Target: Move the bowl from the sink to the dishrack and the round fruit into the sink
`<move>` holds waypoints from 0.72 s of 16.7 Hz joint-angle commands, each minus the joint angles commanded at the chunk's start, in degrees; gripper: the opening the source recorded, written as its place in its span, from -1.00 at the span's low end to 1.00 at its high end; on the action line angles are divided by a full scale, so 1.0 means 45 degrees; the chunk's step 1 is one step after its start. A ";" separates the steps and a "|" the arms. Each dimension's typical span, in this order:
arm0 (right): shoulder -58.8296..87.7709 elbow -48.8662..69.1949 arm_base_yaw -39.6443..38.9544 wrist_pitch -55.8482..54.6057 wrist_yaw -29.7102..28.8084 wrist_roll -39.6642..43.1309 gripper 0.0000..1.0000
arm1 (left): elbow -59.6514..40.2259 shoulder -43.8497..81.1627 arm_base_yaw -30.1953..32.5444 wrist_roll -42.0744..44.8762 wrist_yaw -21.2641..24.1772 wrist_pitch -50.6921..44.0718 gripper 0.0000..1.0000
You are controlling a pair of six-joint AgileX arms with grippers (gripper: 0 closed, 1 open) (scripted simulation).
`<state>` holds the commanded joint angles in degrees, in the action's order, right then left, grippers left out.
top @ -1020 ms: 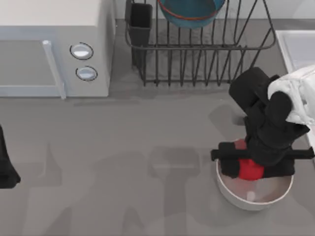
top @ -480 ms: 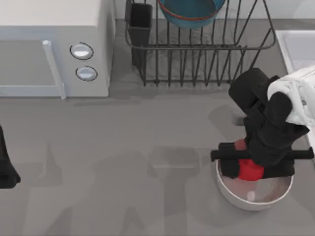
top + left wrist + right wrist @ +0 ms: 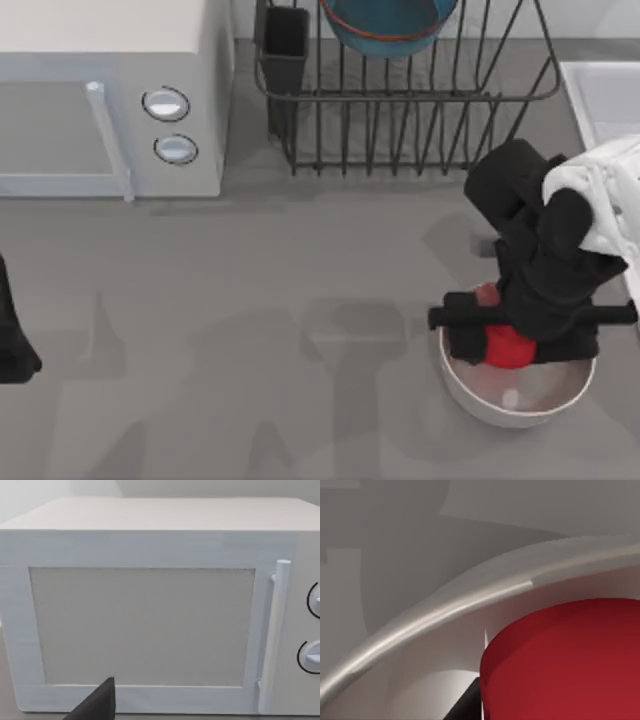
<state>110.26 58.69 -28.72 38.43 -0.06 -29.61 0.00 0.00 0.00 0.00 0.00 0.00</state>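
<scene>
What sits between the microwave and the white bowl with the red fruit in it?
Nothing: in the top view, bare grey table stretches from the microwave to the white bowl, where the right gripper is at the red fruit.

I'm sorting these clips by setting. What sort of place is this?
Most likely a simulated kitchen counter: a microwave with two knobs, a wire dishrack holding a bowl, and a sink at the right edge.
</scene>
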 joint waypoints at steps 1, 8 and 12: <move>0.0000 0.0000 0.0000 0.0000 0.0000 0.0000 -1.00 | 0.0000 0.0000 0.0000 0.0000 0.0000 0.0000 1.00; -0.1965 0.1716 -0.0312 0.2977 0.0017 0.0022 -1.00 | 0.0000 0.0000 0.0000 0.0000 0.0000 0.0000 1.00; -0.2755 0.3213 -0.0274 0.5355 0.0019 0.0064 -1.00 | 0.0000 0.0000 0.0000 0.0000 0.0000 0.0000 1.00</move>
<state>97.86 73.15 -29.95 62.53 0.03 -29.32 0.00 0.00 0.00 0.00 0.00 0.00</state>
